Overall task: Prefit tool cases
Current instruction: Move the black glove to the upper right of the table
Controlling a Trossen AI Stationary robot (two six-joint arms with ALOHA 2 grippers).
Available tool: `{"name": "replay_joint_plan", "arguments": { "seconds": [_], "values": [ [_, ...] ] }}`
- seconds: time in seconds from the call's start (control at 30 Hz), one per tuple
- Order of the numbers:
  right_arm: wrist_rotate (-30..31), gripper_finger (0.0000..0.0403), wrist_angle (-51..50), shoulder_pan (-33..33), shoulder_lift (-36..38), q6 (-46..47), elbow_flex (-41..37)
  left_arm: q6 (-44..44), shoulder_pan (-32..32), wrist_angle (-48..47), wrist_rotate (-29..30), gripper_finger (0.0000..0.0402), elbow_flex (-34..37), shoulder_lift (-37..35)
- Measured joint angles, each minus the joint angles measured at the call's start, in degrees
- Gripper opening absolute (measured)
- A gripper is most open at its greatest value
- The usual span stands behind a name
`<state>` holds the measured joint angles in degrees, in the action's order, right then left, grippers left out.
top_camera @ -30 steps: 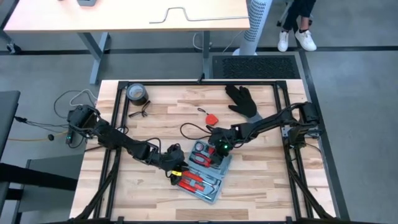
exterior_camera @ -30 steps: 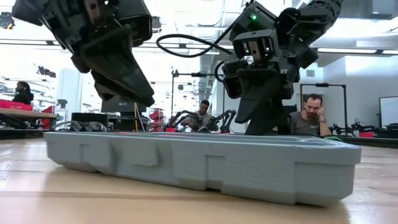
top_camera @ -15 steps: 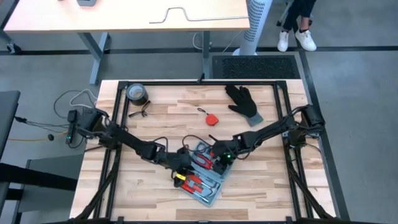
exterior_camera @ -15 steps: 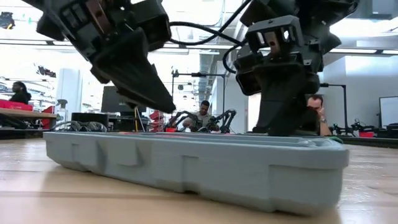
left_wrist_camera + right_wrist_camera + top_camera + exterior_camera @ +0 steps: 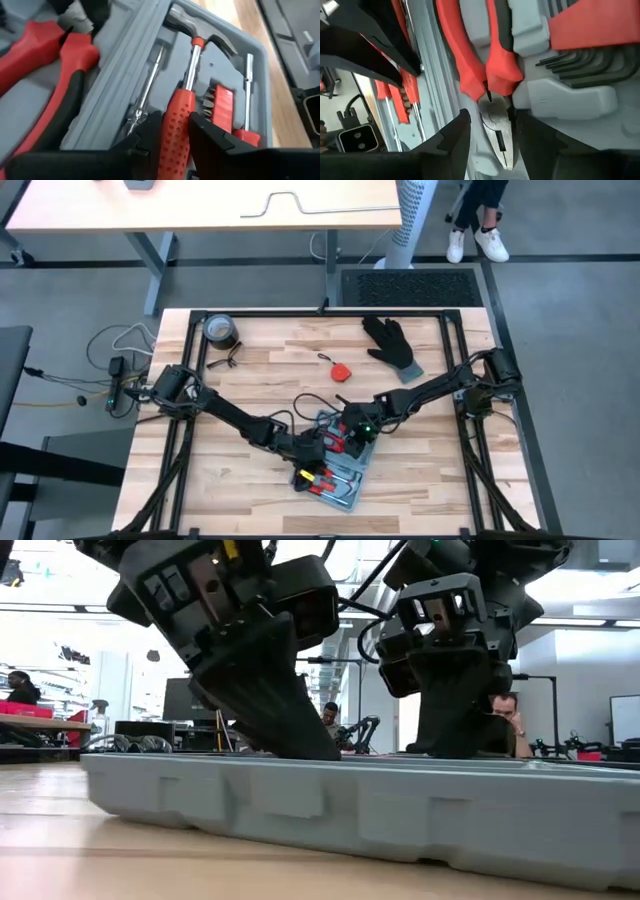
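The tool case (image 5: 340, 468) lies open and flat on the wooden bench (image 5: 260, 360), a little toward the bench's front edge and near its middle, turned at an angle to the planks; in the low view its blue-grey side wall (image 5: 330, 812) runs across the whole width with both arms coming down into it from above. Inside its moulded grey recesses sit a hammer (image 5: 192, 75) with a red dotted grip, a slim screwdriver shaft (image 5: 147, 85) beside it, a red bit holder (image 5: 220, 107) on the hammer's other side, red-handled pliers (image 5: 490, 75) and a set of dark hex keys (image 5: 580, 67) in a red clip. The left gripper (image 5: 174, 131) is down in the case with its two dark fingers straddling the hammer's red handle, one on each side and touching or nearly touching it, so it is closed around that grip. The right gripper (image 5: 490, 131) is at the end of the case nearer the bench's back edge, its fingers parted with the steel nose of the pliers between them and not visibly pressed against either finger. Farther out on the bench, a small red object (image 5: 341, 370) lies behind the case, a black glove (image 5: 392, 343) rests toward the back right corner, and a dark tape roll (image 5: 219, 331) sits near the back left corner. Beyond the bench, the low view shows a seated person (image 5: 497, 725) in the room.
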<state>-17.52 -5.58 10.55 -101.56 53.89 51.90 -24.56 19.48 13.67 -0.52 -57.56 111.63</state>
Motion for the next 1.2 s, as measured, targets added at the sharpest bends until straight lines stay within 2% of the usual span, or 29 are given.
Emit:
{"name": "replay_joint_plan", "arguments": {
  "seconds": [0.13,0.27,0.5,1.2],
  "values": [
    [-2.40,0.0162,1.78,0.07,0.07,0.33,-1.49,-0.74,-1.04,-0.21,1.07,0.0086,-0.20,0.00],
    [-5.55,0.0162,9.68,0.14,0.06,4.28,-4.76,-1.34,-1.54,-0.75,1.34,0.0086,-0.17,-0.04],
    [-5.92,0.0162,21.95,0.20,-0.13,9.97,-8.45,-1.60,-1.68,-1.35,1.07,0.0086,-0.09,-0.07],
    [-5.12,0.0157,24.28,0.37,-0.09,11.96,-8.68,-1.42,-1.77,-2.60,1.89,0.0086,-0.05,0.00]
  ]
}}
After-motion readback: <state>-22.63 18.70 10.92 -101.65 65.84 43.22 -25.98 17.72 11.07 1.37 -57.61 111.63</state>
